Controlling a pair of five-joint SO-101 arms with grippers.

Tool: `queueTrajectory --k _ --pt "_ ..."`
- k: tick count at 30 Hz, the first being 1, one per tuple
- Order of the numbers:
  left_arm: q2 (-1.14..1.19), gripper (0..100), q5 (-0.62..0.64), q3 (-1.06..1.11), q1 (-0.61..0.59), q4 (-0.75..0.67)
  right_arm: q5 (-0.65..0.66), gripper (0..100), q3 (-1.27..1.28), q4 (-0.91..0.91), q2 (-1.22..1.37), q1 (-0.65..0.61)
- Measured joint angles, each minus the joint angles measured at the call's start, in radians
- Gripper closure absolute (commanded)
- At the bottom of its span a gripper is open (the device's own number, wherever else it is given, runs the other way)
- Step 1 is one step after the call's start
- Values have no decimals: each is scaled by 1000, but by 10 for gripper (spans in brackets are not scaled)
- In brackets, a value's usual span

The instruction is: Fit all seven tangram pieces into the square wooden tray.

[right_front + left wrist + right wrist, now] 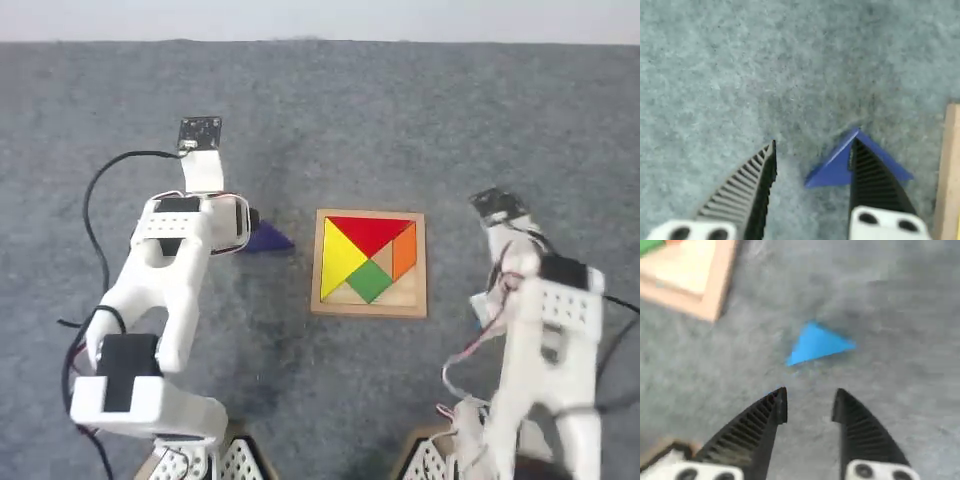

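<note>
Left gripper (814,145) sat closest to its lens, jaws wide apart, nothing held. One finger was over the dark blue triangle (832,170), so the piece lay under that finger rather than centred in the gap; couldn't tell if it touched. My read: lined up for a pick but offset, and closing like that would likely shove the piece instead of pinching it. In the overhead view that triangle was left of centre on the grey mat (450,120), just beside the tray (368,312) but apart from its left rim. Right gripper (811,391) also had its jaws apart and empty, hanging above the mat with the light blue triangle (817,345) just ahead of the fingertips, near a tray corner, probably staged for its own pick. The tray sat mid-frame between the arms and held a red triangle (368,232), yellow triangle (340,258), green square (370,280) and orange piece (404,250), packed toward the top. Bare wood was left along the bottom corners, which look like triangle-shaped gaps for the blues. Four of seven in, so roughly halfway.
</note>
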Motion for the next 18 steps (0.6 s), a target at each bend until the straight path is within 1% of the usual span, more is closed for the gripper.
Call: queueTrajectory --k 3,7,12,15,18 --pt "0 779 0 0 0 0 17 777 -2 23 103 -44" --pt "0 779 0 0 0 0 18 790 -2 23 140 -75" --pt "0 779 0 0 0 0 17 894 18 -35 221 -72" --pt "0 779 0 0 0 0 12 927 18 -84 302 -69" --pt "0 779 0 0 0 0 -31 958 20 -153 342 -34"
